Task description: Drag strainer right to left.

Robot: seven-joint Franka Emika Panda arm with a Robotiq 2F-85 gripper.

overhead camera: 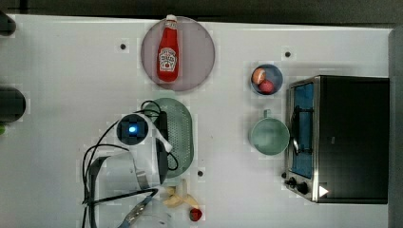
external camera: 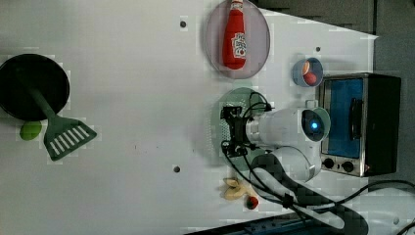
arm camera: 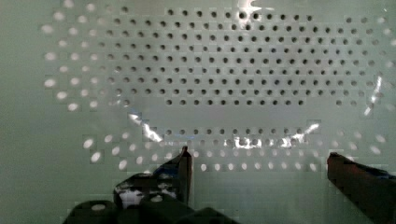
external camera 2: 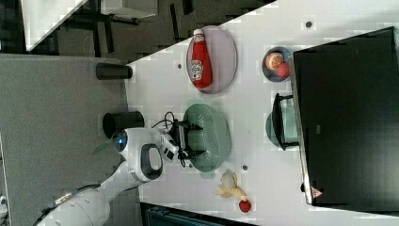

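The strainer [overhead camera: 183,135] is a pale mint-green oval colander lying on the white table, just below the plate in the top view. My gripper [arm camera: 259,156] is lowered into its bowl near the rim on the top view's left. It stands open, and the two dark fingertips [arm camera: 184,161] have only the perforated wall of the strainer [arm camera: 210,70] between them. The hand [external camera: 232,132] covers part of the strainer [external camera: 235,96] in the left view. In the right view the gripper [external camera 2: 193,139] reaches into the strainer [external camera 2: 214,136] from the arm's side.
A grey-pink plate [overhead camera: 199,52] carries a ketchup bottle [overhead camera: 168,54]. On the top view's right are a mint mug [overhead camera: 269,136], a blue bowl [overhead camera: 278,71] of fruit and a toaster oven [overhead camera: 347,137]. A banana [overhead camera: 178,197] and strawberry [overhead camera: 195,214] lie near the arm's base. A black pan [external camera: 32,85] and spatula [external camera: 63,137] lie far off.
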